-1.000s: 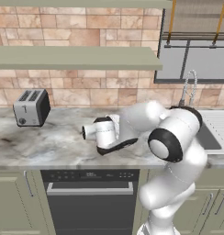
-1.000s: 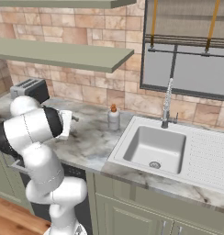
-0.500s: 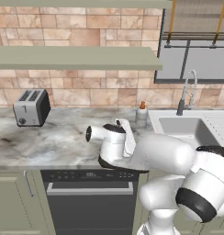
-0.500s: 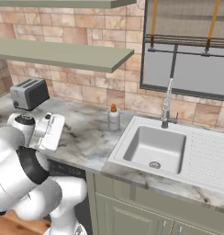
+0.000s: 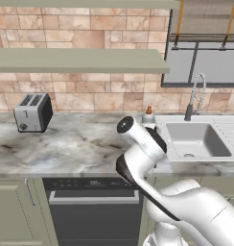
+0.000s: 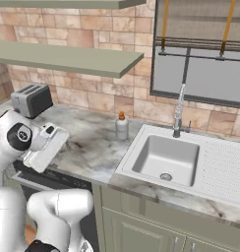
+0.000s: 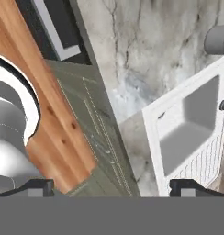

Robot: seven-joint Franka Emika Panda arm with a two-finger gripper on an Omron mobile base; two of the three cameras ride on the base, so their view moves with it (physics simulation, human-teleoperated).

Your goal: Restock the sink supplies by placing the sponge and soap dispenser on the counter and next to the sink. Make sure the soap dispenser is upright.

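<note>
Even, bright, diffuse rendered light; no single visible source. No visible shadow under wall shelf on brick backsplash. Sink basin shaded on inner walls, faint gradient. Marble counter evenly lit, no glare. Base views sharp edge to edge, no distortion. Hand view slightly soft and blocky, tilted; cabinet fronts darker than wood floor.

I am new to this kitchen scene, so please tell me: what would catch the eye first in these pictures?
The white robot arm fills the foreground, bent in front of the marble counter. Behind it, the soap dispenser with its orange pump top stands upright on the counter, just left of the pale sink and its tall coil-spring faucet. A silver toaster sits at the counter's far left.
</note>
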